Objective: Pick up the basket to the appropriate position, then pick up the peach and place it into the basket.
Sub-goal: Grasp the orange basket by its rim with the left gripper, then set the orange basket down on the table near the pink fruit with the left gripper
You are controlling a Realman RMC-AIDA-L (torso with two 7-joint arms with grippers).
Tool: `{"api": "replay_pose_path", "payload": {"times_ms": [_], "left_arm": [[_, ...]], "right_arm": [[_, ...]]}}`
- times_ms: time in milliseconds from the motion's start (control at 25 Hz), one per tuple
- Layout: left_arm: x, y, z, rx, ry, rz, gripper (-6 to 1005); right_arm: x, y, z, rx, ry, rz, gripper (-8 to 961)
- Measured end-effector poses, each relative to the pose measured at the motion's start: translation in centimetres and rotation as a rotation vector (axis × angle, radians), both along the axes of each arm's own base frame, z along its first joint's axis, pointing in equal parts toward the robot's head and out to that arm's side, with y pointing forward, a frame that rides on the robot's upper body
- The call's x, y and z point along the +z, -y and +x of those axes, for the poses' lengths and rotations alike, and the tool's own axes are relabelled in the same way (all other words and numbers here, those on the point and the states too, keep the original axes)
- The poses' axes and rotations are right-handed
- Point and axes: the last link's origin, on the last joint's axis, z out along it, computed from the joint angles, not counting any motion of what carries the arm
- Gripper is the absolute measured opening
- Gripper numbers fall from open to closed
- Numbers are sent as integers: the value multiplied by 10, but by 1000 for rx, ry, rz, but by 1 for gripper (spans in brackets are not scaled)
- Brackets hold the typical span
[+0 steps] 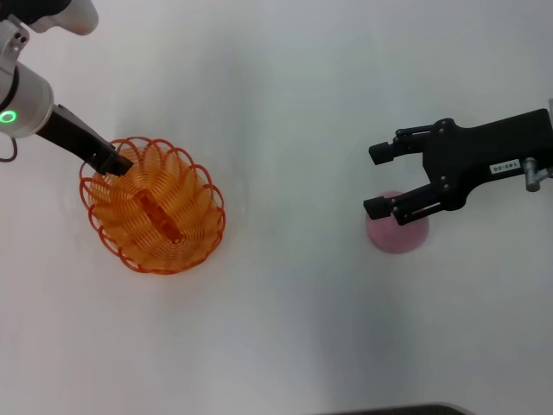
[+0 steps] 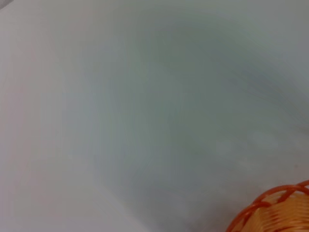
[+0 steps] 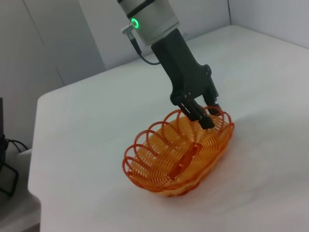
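The orange wire basket (image 1: 155, 207) sits on the white table at the left. My left gripper (image 1: 117, 164) is at its far-left rim and closing on the rim wire; the right wrist view shows its fingers (image 3: 206, 120) around the scalloped edge of the basket (image 3: 178, 154). A bit of the basket's rim (image 2: 275, 212) shows in the left wrist view. The pink peach (image 1: 399, 235) lies on the table at the right, partly hidden under my right gripper (image 1: 378, 180), which is open and hovers just above it, one finger over the peach.
The white table (image 1: 285, 104) runs between the basket and the peach. A dark edge (image 1: 406, 410) shows at the near side. The table's edge and a wall (image 3: 58, 38) show behind the left arm.
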Motion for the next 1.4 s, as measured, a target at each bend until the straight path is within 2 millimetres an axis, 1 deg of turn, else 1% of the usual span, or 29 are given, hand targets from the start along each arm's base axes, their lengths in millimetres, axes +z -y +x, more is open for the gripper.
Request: {"api": "replay_pose_path", "payload": {"times_ms": [120, 360, 480, 600, 760, 880, 1000, 1200, 1320, 1400], "left_arm": [[0, 1, -1, 9, 6, -1, 334], [9, 4, 1, 47, 59, 5, 204], [19, 5, 2, 88, 131, 24, 190], [37, 5, -3, 173, 254, 84, 175], [60, 7, -16, 332, 410, 196, 156], [67, 16, -30, 426, 477, 258, 119], [66, 27, -45, 507, 512, 321, 71], [54, 49, -71, 606, 545, 439, 77], [48, 59, -80, 655, 616, 457, 81], [47, 66, -85, 675, 666, 467, 110]], "right_arm": [[-2, -2, -2, 7, 6, -1, 924], [-3, -6, -5, 15, 11, 4, 924], [-4, -6, -6, 16, 10, 5, 925], [-5, -7, -6, 16, 10, 9, 925], [-5, -8, -6, 15, 11, 14, 925], [-6, -8, -7, 13, 12, 18, 924], [-7, -9, -7, 12, 12, 22, 923], [-9, -10, -7, 14, 15, 35, 921], [-10, -11, -7, 16, 15, 41, 920], [-10, -12, -7, 17, 17, 45, 918]]}}
